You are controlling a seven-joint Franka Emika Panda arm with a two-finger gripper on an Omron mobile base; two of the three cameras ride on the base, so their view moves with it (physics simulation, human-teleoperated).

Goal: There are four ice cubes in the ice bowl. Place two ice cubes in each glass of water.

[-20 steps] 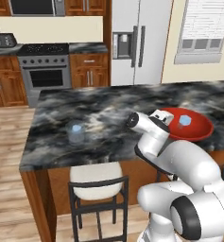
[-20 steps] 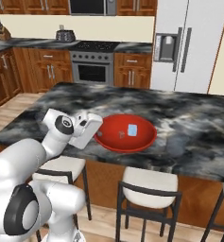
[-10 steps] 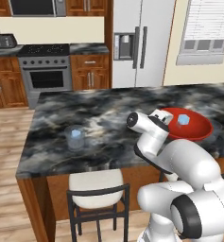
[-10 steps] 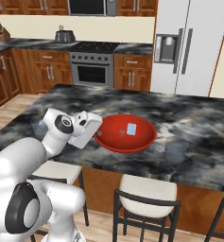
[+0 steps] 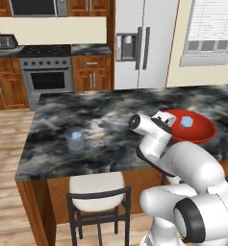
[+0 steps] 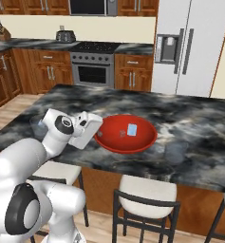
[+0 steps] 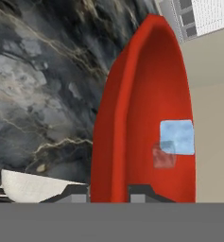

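Gripper: the gripper (image 7: 108, 194) had its two dark tips well apart with the bowl's near wall between them; just their tops rose at the bottom of the hand view, right at the near rim of the ice bowl. In the base views the hand was seen as a white block beside the bowl, its fingers hidden.

Ice bowl: the wide red ice bowl (image 6: 115, 143) was held above the dark marbled counter (image 5: 110, 113) directly ahead of the hand, its near wall between the fingertips. In the hand view the bowl (image 7: 132, 118) stretched away from the tips as a tall red shape.

Ice cubes: one pale blue ice cube (image 7: 177, 136) lay inside the bowl, ahead of the tips and off to one side. A second, fainter and more see-through cube (image 7: 163, 155) touched its nearer corner, closer to the hand. From the right base view a pale cube (image 6: 132, 129) showed near the bowl's middle, and the left base view showed it too (image 5: 185, 123).

Glass with ice: a clear glass of water (image 5: 76, 139) stood on the counter well apart from the hand, on the side away from the bowl; a pale blue cube (image 5: 76, 135) showed inside it.

Second glass: another clear glass (image 6: 175, 152) stood beyond the bowl from the hand, near the counter's front edge. Whether it held ice could not be told.

Stool: a stool with a pale seat (image 5: 95, 190) stood under the counter edge, below the hand.
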